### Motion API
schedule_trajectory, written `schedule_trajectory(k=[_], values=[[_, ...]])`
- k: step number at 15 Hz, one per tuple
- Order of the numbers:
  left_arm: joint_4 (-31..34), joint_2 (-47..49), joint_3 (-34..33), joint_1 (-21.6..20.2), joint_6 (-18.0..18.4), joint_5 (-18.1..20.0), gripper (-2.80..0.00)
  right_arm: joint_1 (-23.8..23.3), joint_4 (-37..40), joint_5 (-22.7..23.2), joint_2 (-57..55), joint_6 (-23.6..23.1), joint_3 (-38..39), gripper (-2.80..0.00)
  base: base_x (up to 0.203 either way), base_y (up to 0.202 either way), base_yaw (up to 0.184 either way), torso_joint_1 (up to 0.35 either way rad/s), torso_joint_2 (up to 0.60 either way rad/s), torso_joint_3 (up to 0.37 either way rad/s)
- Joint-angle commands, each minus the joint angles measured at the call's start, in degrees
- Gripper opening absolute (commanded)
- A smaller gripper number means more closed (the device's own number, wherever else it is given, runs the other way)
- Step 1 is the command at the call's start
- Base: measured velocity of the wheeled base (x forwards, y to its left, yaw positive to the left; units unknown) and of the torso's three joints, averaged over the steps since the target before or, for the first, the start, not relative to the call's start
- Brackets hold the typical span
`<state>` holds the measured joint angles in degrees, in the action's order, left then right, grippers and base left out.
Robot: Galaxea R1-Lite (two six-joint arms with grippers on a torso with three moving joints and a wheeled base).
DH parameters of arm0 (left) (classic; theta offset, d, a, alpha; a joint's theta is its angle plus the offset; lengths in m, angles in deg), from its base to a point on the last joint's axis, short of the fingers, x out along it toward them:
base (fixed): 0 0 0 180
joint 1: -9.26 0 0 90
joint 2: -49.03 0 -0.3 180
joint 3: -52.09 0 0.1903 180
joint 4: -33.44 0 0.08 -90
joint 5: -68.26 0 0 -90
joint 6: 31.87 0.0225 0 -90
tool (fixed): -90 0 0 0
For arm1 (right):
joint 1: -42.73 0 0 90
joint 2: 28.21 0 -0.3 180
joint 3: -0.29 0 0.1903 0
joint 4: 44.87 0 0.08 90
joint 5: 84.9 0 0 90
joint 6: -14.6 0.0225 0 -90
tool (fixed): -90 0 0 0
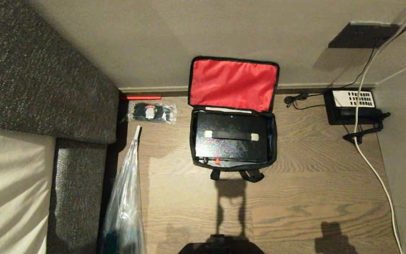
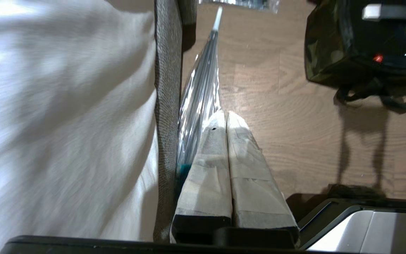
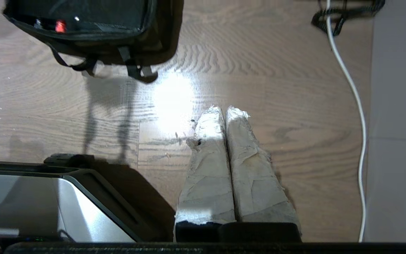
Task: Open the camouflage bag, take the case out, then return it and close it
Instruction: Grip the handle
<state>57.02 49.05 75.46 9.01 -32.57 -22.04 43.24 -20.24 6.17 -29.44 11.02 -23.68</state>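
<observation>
The camouflage bag [image 1: 272,141] stands open on the wooden floor against the wall, its red-lined lid [image 1: 233,84] folded back upright. Inside lies the black case [image 1: 231,139], flat, with its long black handle [image 1: 231,135] and small red latch [image 1: 217,161] on top. The bag's camouflage side [image 2: 321,53] shows in the left wrist view, and its front edge [image 3: 93,33] with the straps in the right wrist view. My left gripper [image 2: 224,114] hangs shut and empty beside the sofa, well short of the bag. My right gripper [image 3: 224,110] is shut and empty over bare floor.
A grey sofa [image 1: 48,70] with a white cushion fills the left. A clear plastic umbrella lies by it; a packet of zip ties [image 1: 152,112] lies near the wall. A black telephone [image 1: 352,106] and a white cable [image 1: 372,165] are at right.
</observation>
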Motion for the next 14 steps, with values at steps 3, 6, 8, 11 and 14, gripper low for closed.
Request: schedule_trajectory(k=[3,6,8,11,14], values=[[0.0,-0.1,-0.2,0.0,-0.3,-0.1,-2.8,0.0,-0.1,0.1,-0.1,-0.1,0.1,-2.8,0.0,0.0,0.0,0.004,0.0,0.205],[0.0,0.0,-0.2,0.0,-0.2,-0.1,-2.8,0.0,0.1,0.1,-0.1,-0.2,0.0,-2.8,0.0,0.0,0.0,0.003,0.0,0.209],[0.0,-0.1,-0.1,0.0,0.0,0.0,-2.8,0.0,0.0,0.0,-0.1,-0.2,0.0,-2.8,0.0,0.0,0.0,0.002,0.0,0.101],[-0.1,-0.1,-0.1,0.0,0.0,0.0,-2.8,0.0,0.9,0.4,-0.1,0.2,-2.3,-2.8,0.0,0.0,0.0,0.0,0.0,0.028],[0.0,-0.1,-0.2,0.0,0.0,0.0,-2.8,0.0,19.7,1.6,-0.1,1.3,-22.2,-2.8,0.0,0.0,0.0,0.0,0.0,0.0]])
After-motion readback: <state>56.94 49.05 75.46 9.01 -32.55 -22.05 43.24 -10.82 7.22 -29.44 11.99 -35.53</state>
